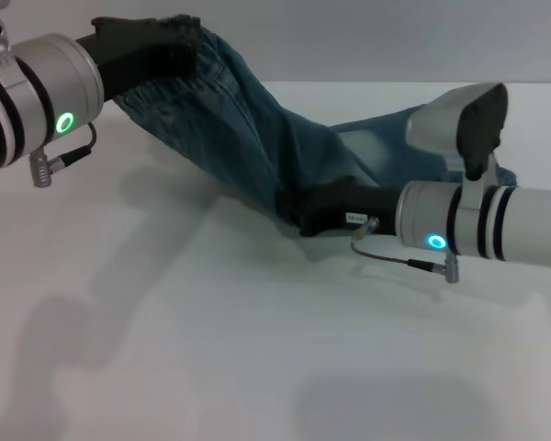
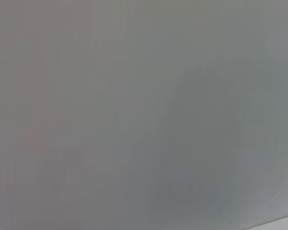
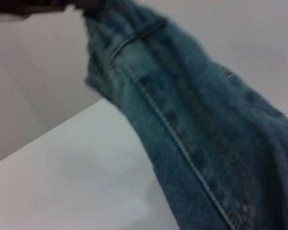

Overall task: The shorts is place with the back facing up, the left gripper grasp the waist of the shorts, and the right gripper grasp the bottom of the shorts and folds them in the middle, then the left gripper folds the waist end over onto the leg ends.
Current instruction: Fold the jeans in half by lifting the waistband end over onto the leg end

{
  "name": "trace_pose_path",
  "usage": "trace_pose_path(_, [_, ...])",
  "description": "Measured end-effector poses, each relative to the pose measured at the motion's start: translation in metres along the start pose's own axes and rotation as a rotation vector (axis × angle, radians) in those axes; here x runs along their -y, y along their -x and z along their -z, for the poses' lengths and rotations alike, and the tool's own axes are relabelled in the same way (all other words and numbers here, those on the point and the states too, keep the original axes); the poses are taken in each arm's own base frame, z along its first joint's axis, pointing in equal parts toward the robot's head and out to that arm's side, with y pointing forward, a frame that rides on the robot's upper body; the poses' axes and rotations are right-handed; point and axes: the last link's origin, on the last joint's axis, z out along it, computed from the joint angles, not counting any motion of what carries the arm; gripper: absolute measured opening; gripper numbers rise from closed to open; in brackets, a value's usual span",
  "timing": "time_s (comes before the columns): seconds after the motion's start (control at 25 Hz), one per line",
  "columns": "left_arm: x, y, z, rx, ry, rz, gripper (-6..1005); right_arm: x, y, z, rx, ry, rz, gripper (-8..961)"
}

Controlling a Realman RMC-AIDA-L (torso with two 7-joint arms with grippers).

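Shorts blue denim (faded patches); table white.

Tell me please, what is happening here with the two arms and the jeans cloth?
The robot is folding a pair of denim shorts on a white table. The left gripper holds the waist end lifted high, and the right gripper is shut at the middle of the cloth, close above the table. The cloth hangs from the left gripper, its far end on the table, so the fold is under way, not yet laid down.

Head view angled down; right wrist close on the shared shorts.
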Motion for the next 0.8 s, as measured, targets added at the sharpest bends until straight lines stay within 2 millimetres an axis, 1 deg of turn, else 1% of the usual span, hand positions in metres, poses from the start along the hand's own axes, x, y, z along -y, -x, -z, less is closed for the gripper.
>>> trace_pose_path(0.16, [0.000,0.000,0.000,-0.003,0.001,-0.002,27,-0.003,0.001,-0.001,0.001,0.005,0.014,-1])
trace_pose_path(0.24, [0.000,0.001,0.001,-0.001,-0.002,0.001,27,-0.002,0.001,0.005,0.023,-0.006,0.010,-1])
trace_pose_path(0.4, [0.003,0.003,0.002,0.002,-0.010,0.006,27,0.011,0.002,0.025,0.088,-0.073,-0.006,-1])
trace_pose_path(0.48, [0.003,0.004,0.002,0.003,-0.011,0.007,27,0.022,0.000,0.038,0.118,-0.125,-0.025,-1])
trace_pose_path(0.52, [0.003,0.004,0.002,0.004,-0.011,0.007,27,0.032,-0.001,0.047,0.135,-0.165,-0.040,-1])
trace_pose_path(0.64, [0.001,0.003,0.003,0.001,-0.005,0.004,27,0.038,-0.001,0.052,0.142,-0.188,-0.046,-1])
trace_pose_path(0.68, [-0.005,0.000,0.004,-0.009,0.009,-0.004,27,0.039,-0.002,0.052,0.139,-0.194,-0.047,-1])
trace_pose_path(0.8, [-0.010,-0.004,0.005,-0.022,0.021,-0.011,27,0.039,-0.001,0.048,0.130,-0.195,-0.042,-1])
